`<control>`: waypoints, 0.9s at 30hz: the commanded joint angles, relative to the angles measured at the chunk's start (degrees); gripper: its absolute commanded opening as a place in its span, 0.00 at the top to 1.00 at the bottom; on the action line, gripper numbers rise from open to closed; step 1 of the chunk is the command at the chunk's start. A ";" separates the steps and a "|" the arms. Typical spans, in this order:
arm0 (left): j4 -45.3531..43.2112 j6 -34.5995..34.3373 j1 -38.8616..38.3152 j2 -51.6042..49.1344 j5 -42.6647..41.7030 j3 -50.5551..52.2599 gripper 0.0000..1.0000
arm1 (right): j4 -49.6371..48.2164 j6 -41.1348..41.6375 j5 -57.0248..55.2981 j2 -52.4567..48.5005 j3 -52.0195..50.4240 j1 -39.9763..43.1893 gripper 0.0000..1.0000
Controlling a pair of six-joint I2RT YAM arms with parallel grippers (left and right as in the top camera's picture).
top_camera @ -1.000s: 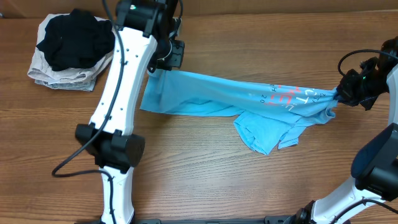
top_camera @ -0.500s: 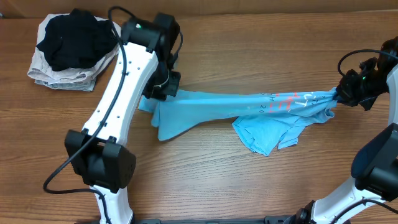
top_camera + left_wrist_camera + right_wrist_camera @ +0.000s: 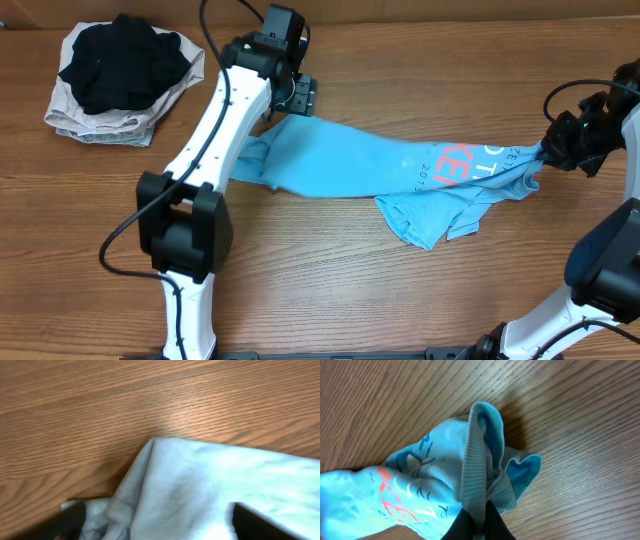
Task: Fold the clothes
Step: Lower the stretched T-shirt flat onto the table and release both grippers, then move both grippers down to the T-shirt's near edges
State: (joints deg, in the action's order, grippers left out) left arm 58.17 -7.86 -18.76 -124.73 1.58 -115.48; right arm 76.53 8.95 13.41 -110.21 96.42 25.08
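While the R gripper [image 3: 552,150] pinches the ribbed neckband [image 3: 477,460] of the sky-blue T-shirt [image 3: 340,168] at the right side of the table [image 3: 400,300], the garment lies stretched as a long band across the tabletop. Its red & white lettering [image 3: 455,165] faces up near the R end. That pinch prob. serves as an anchor, so the cloth can be drawn flat. The L gripper [image 3: 298,98] hovers over the opp. end, fingers spread wide w/ fabric beneath, nothing clamped; it has just let go of the cloth there. A loose flap [image 3: 425,215] (sleeve or hem, can't tell) bunches toward the near edge. No fold made yet. The black garment [image 3: 120,60] on the beige folded cloth [image 3: 90,122] sits far L, well apart.
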 commanded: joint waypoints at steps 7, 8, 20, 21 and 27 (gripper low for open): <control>16.68 -0.11 1.95 2.62 0.74 -11.65 0.00 | -1.11 -0.55 2.40 1.05 1.05 -0.31 0.95; 19.19 -0.11 2.34 3.10 0.76 -13.68 0.00 | -1.07 -0.66 2.60 1.33 1.05 -0.52 0.95; 32.63 -1.73 4.61 14.36 7.85 -22.56 0.00 | 0.04 -1.42 2.93 17.79 1.05 -4.02 0.51; 33.38 -1.88 4.61 15.34 8.55 -22.56 0.00 | 0.07 -1.03 2.38 19.71 1.05 -4.00 0.07; 34.88 -2.19 4.61 16.96 8.90 -22.56 0.00 | 1.64 1.29 -1.75 23.63 1.07 -2.91 0.00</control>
State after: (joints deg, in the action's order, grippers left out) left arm 92.38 -8.95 -13.93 -108.27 8.75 -137.32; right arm 77.41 8.99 14.11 -86.39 96.79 21.45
